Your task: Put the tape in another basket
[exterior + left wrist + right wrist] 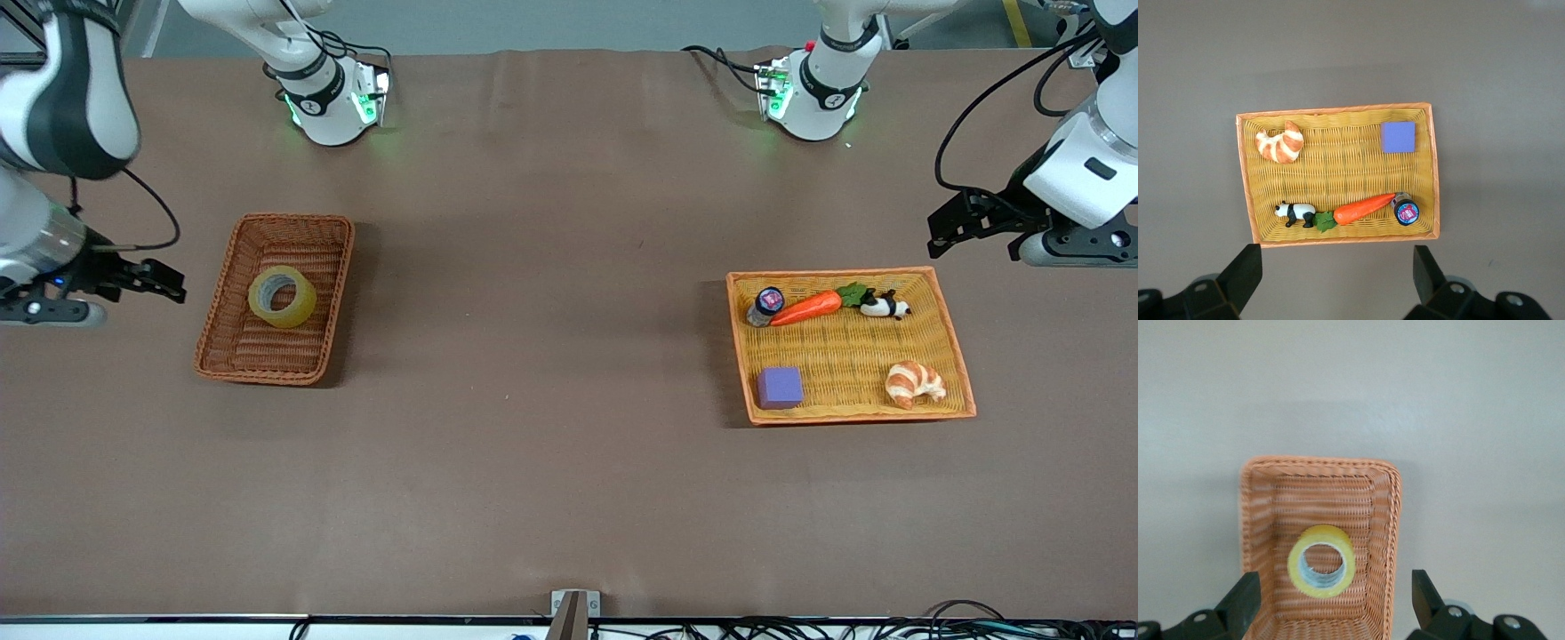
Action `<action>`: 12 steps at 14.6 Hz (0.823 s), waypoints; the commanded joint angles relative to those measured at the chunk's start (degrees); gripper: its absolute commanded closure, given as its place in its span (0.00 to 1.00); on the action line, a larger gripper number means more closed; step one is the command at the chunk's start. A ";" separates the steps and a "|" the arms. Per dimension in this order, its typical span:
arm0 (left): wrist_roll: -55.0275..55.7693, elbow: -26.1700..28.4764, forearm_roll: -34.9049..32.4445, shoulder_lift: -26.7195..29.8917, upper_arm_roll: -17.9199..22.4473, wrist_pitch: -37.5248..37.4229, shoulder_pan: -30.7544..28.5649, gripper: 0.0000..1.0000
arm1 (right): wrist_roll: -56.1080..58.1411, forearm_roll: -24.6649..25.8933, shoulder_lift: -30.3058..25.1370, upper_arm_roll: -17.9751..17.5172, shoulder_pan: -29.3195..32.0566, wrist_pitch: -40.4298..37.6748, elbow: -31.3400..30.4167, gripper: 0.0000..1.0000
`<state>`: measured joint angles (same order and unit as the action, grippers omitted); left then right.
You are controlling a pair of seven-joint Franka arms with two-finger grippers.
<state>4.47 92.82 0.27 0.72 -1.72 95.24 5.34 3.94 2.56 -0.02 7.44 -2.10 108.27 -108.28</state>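
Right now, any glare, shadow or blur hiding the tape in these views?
Front view: even light, the tape sharp in the basket, soft shadow only beside the basket. Right wrist view: washed out and pale, yet the tape's ring stays clear. Left wrist view: no tape.

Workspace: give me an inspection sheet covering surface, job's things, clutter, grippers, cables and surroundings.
Surface: brown table, bare between the two containers.
Job's things: tape lies in the reddish-brown basket toward the right arm's end, ungripped.
Clutter: orange-yellow tray toward the left arm's end holds a carrot, panda figure, small bottle, purple block and croissant.
Grippers: right gripper open, up over the basket's end, holding nothing; left gripper open, up by the tray's edge, holding nothing.
Cables: black leads run along both arms; a bundle lies along the table edge nearest the camera.
Surroundings: two arm bases with green lights.
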 commanded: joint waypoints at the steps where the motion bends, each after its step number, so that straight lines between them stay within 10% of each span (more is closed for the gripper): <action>1: -0.78 -1.15 -0.89 0.33 0.40 -1.20 -0.06 0.00 | -4.44 -1.33 1.17 -5.86 3.77 -7.09 9.20 0.00; 6: -1.04 -1.24 -1.94 0.33 0.23 -1.55 -0.07 0.00 | -11.06 -1.51 1.78 -6.03 0.96 -19.22 23.35 0.00; 12: -1.13 -1.24 -2.03 0.51 -0.12 -1.90 0.02 0.00 | -10.27 -1.33 1.69 -5.86 -0.01 -24.51 24.96 0.00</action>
<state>4.36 92.21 -0.67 0.72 -1.67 94.55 5.27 -6.01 2.37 0.58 1.33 -2.00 84.23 -83.70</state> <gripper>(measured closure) 0.000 0.000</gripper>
